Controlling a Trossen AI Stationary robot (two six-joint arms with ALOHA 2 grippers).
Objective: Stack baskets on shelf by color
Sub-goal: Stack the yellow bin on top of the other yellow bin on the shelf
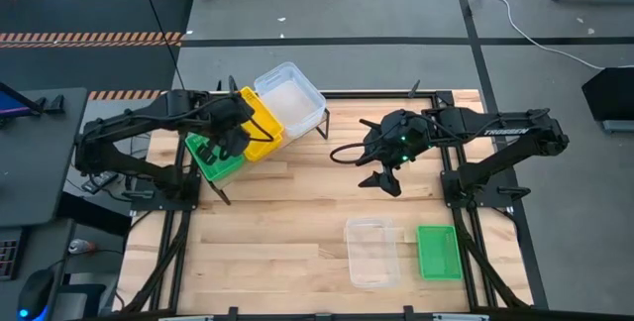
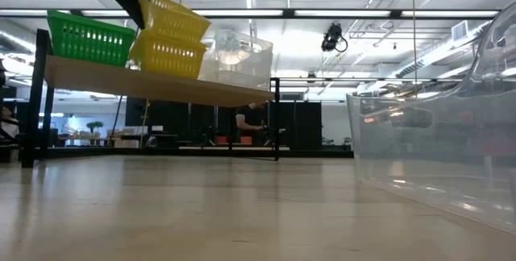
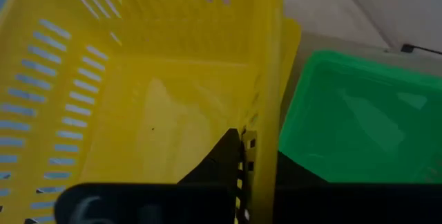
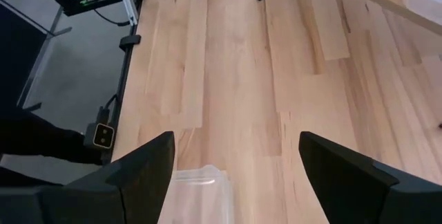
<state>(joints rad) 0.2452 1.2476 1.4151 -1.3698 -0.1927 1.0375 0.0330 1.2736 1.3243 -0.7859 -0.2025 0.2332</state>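
On the slanted plywood shelf [image 1: 297,133] stand a green basket [image 1: 213,160], yellow baskets [image 1: 261,129] and a clear basket [image 1: 290,98]. In the low view the upper yellow basket [image 2: 172,17] sits tilted in a lower yellow one [image 2: 165,55]. My left gripper [image 1: 234,131] is shut on the upper yellow basket's wall. My right gripper [image 1: 387,178] hangs open over bare table, touching nothing. A clear basket [image 1: 371,252] and a green basket [image 1: 437,252] lie flat on the table near its right front. My left gripper pinches the upper yellow basket's side wall [image 3: 259,124], the one next to the green basket [image 3: 359,124]. One finger [image 3: 219,156] is inside the basket and one [image 3: 298,174] outside. It comes slanting from above. The basket is tilted, its lower part on the yellow basket beneath.
The shelf's thin black legs [image 1: 325,123] stand on the slatted wooden tabletop [image 1: 287,222]. There is open table between the shelf and the two baskets at the front right. The arms' black bases sit at the table's left and right edges.
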